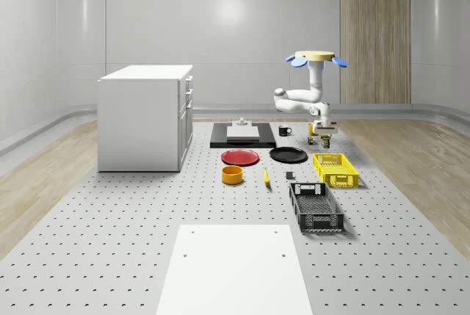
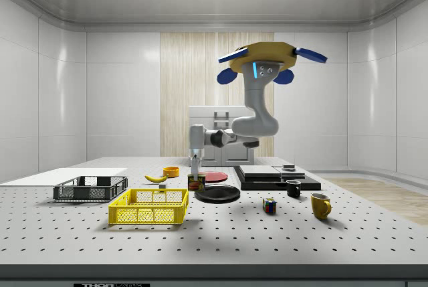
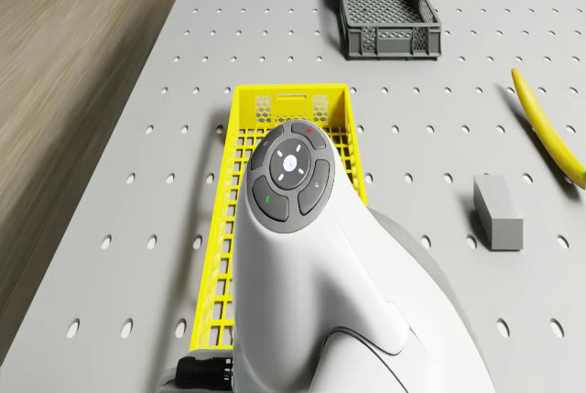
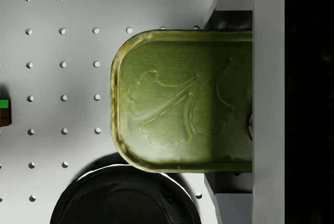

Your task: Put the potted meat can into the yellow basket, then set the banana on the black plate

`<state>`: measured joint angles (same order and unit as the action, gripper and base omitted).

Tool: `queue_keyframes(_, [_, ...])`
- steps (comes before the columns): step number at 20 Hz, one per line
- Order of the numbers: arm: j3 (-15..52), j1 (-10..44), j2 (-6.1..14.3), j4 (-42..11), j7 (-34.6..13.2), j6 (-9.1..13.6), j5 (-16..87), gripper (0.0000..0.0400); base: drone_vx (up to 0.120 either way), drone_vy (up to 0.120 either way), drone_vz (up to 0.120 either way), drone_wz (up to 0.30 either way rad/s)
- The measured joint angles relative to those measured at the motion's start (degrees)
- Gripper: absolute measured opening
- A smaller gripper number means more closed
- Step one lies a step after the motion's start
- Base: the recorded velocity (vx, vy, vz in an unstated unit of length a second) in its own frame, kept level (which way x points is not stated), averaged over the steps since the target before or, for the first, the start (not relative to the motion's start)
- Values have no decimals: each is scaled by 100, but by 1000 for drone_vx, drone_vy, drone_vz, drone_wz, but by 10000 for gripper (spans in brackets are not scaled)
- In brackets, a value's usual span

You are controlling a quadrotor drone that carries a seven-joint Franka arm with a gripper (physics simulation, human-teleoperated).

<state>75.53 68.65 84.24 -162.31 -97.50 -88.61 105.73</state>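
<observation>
Nearest the whole-scene camera lies the white sheet (image 1: pixel 235 269); far past it I hover beside the yellow basket's (image 1: pixel 335 169) far end, my pincer (image 1: pixel 324 136) holding the potted meat can (image 1: pixel 324 139) clear of the table. Side view: the can (image 2: pixel 196 182) hangs between yellow basket (image 2: pixel 150 207) and black plate (image 2: pixel 217 194), banana (image 2: pixel 156 178) behind. Drone view: the basket (image 3: pixel 240 207) lies under my arm. Wrist view: my fingers (image 4: pixel 267 98) look closed against the can (image 4: pixel 182 101). I judge the grasp made; next, carry over the basket.
</observation>
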Motion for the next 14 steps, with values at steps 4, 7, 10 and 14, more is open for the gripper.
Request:
queue_keyframes(4, [4, 8, 30, 2, -7, -28, -13, 292, 120, 0, 0, 0])
queue_keyframes(7, [7, 14, 52, 3, -11, -48, -22, 292, 120, 0, 0, 0])
queue_keyframes(10, [10, 20, 72, 4, -16, -67, -31, 292, 120, 0, 0, 0])
queue_keyframes(14, [14, 27, 99, 5, -22, -92, -42, 292, 120, 0, 0, 0])
